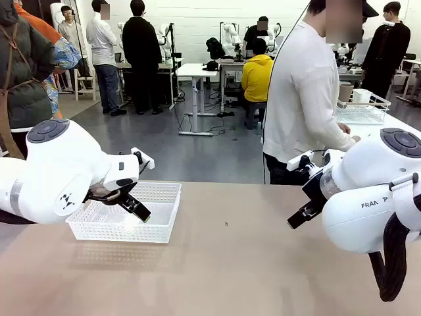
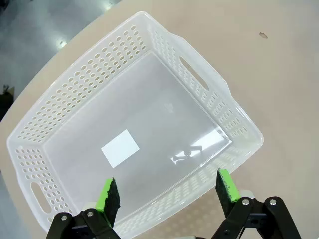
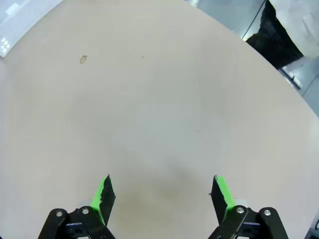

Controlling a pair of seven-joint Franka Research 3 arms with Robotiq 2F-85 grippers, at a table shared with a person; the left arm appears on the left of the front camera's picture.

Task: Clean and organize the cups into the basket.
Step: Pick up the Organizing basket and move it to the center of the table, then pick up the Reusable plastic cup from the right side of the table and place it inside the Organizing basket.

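The white perforated basket (image 1: 164,187) sits on the tan table at the left, with nothing inside but a white label (image 2: 120,148) on its floor. My left gripper (image 1: 136,209) hangs open just above the basket's near part; in the left wrist view the basket wall (image 2: 79,79) lies beyond the gripper (image 2: 167,196). My right gripper (image 1: 299,216) hovers open over bare table at the right, and the right wrist view shows nothing between its fingers (image 3: 162,194). A kraft brown cup (image 1: 345,92) stands on the side table at the back right.
A person (image 1: 302,99) stands at the far side, turned toward the side table, beside a white wire basket (image 1: 365,112) holding a short white cup (image 1: 362,96). A small dark speck (image 1: 225,224) marks the table's middle.
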